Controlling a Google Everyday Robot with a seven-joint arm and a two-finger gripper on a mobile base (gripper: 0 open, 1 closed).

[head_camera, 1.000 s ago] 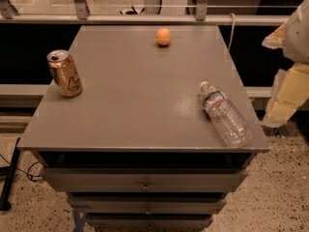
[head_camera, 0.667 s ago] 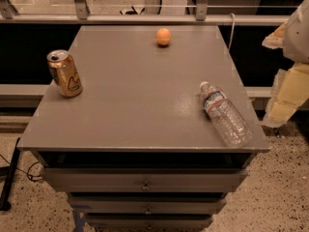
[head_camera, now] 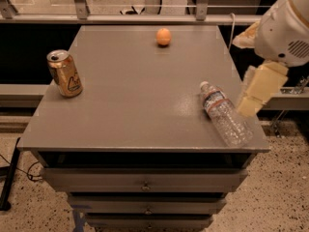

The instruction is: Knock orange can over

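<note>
The orange can (head_camera: pixel 64 74) stands upright near the left edge of the grey table (head_camera: pixel 140 95). It is shiny orange-gold with a silver top and a dark logo. My gripper (head_camera: pixel 258 91) hangs at the right edge of the table, just right of and above a clear plastic water bottle (head_camera: pixel 225 115). It is far from the can, with most of the table's width between them. It holds nothing that I can see.
The water bottle lies on its side near the front right corner. A small orange ball (head_camera: pixel 163 36) sits near the back edge. Drawers (head_camera: pixel 145 182) are below the tabletop. A railing (head_camera: pixel 145 18) runs behind the table.
The gripper has moved left, from beside the table to over its right edge near the bottle. The can, ball and bottle have not moved.
</note>
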